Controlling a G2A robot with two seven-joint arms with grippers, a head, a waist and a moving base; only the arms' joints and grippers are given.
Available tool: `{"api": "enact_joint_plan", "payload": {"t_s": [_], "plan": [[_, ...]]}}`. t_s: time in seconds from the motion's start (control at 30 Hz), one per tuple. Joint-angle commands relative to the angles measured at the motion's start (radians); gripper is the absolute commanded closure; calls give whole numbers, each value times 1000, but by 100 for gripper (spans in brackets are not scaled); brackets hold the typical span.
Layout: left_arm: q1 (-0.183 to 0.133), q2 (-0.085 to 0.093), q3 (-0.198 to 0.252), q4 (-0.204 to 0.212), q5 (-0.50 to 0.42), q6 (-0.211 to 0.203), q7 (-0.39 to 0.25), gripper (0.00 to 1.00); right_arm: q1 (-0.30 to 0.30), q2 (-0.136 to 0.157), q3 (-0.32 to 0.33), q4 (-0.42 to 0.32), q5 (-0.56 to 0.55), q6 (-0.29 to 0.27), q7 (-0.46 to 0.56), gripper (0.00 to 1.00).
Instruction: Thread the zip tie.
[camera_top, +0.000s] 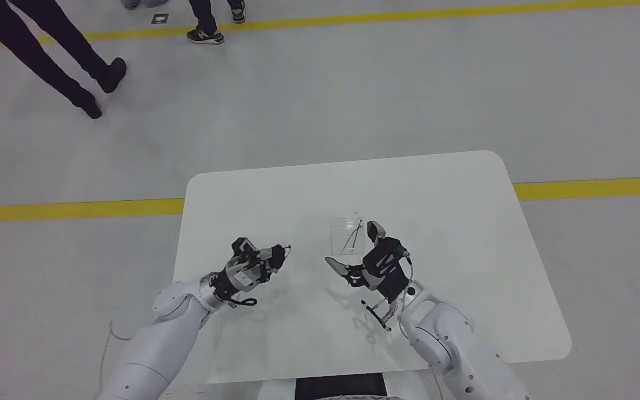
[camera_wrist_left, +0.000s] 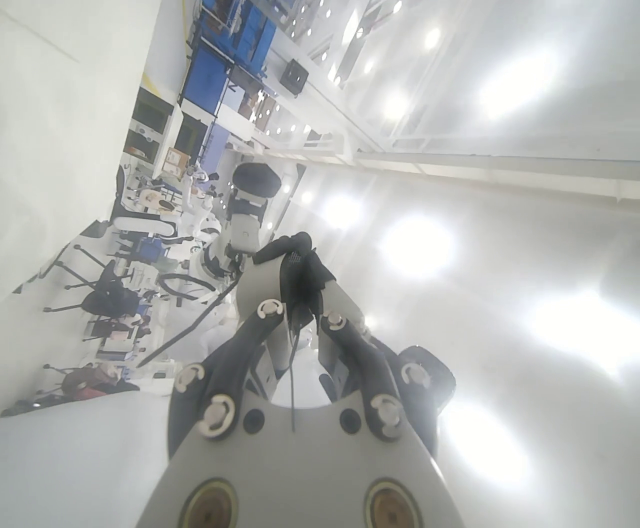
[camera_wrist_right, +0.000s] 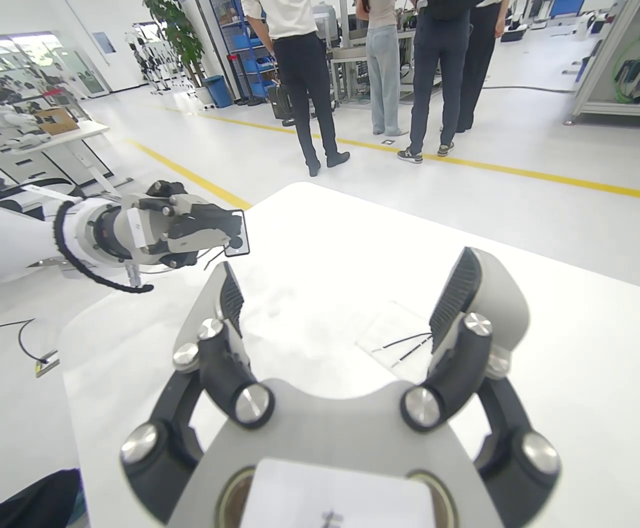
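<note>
Zip tie (camera_wrist_left: 292, 385) shows as a thin black strand pinched between the pressed-together fingers (camera_wrist_left: 260, 292) of the left gripper (camera_wrist_left: 300, 282). Its upper end is lost in the dark pads, so I can't tell which end is held. I see the right gripper (camera_wrist_right: 350, 295) spread wide and empty, near a clear bag (camera_wrist_right: 395, 322) on the table (camera_top: 450, 200). The bag holds faint black strands.

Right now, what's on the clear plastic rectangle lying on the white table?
About two thin black zip ties cross the clear plastic rectangle. The open right gripper is beside it and does not hide them from above.
</note>
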Motion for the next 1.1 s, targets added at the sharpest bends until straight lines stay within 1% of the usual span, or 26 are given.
{"api": "enact_joint_plan", "payload": {"t_s": [0.0,0.1,0.27,0.37,0.5,0.6,0.73,0.83,1.07], "plan": [[11,5,-13,-12,2,-2,-31,100,0,0,0,0,0,0,0,0],[30,11,-34,-35,-9,-1,-74,100,0,0,0,0,0,0,0,0],[66,22,-77,-89,-35,10,-130,100,0,0,0,0,0,0,0,0],[91,28,-102,-130,-49,26,-137,100,0,0,0,0,0,0,0,0],[128,35,-133,-188,-67,37,-153,100,0,0,0,0,0,0,0,0],[156,39,-156,-231,-73,40,-161,100,0,0,0,0,0,0,0,0],[187,44,-183,-274,-86,44,-170,100,0,0,0,0,0,0,0,0],[204,47,-196,-296,-91,51,-171,100,0,0,0,0,0,0,0,0],[205,47,-198,-297,-92,54,-170,100,0,0,0,0,0,0,0,0]]}}
